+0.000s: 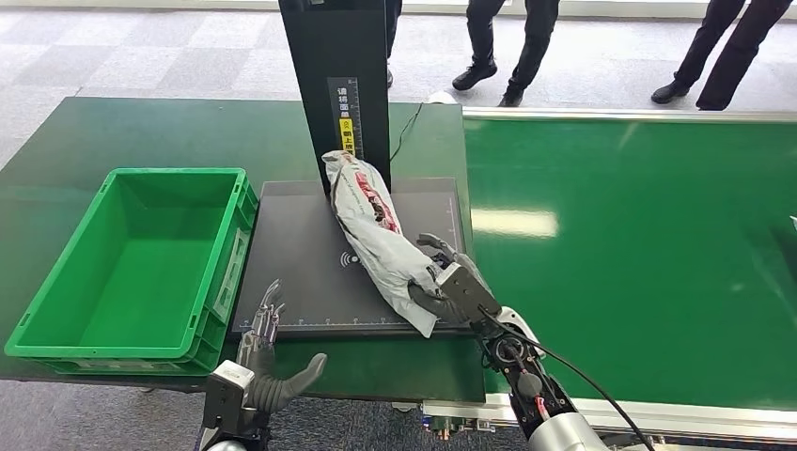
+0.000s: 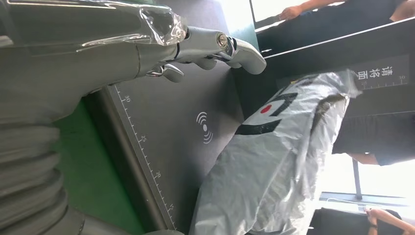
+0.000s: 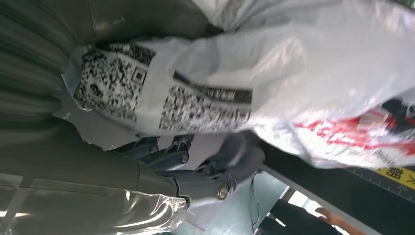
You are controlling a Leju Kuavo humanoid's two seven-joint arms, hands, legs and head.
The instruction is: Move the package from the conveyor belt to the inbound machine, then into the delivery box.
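grey plastic, crinkled and printed with red, makes up the package (image 1: 374, 225), which lies lengthwise across the black plate of the inbound machine (image 1: 301, 258), its far end leaning against the machine's upright black column (image 1: 335, 85) at about twelve o'clock, presumably so the scanner above can read it. the right robot hand (image 1: 449, 287) grips the near end of the package at roughly five o'clock on the plate; the right wrist view shows its fingers (image 3: 195, 171) curled under the bag just beside the barcode label (image 3: 161, 98), a hold that probably keeps the label exposed while the bag rests. the left robot hand (image 1: 268, 352) hovers at the plate's seven o'clock corner with fingers apart and holding nothing, placed, i judge, to take the bag across. the green delivery box (image 1: 141, 272) sits touching the plate's nine o'clock edge, open side up, so the last transfer is short. the green conveyor belt (image 1: 639, 244) runs off at three o'clock, bare where visible. on the green counter (image 1: 141, 132) the first leg looks done; the box step remains.
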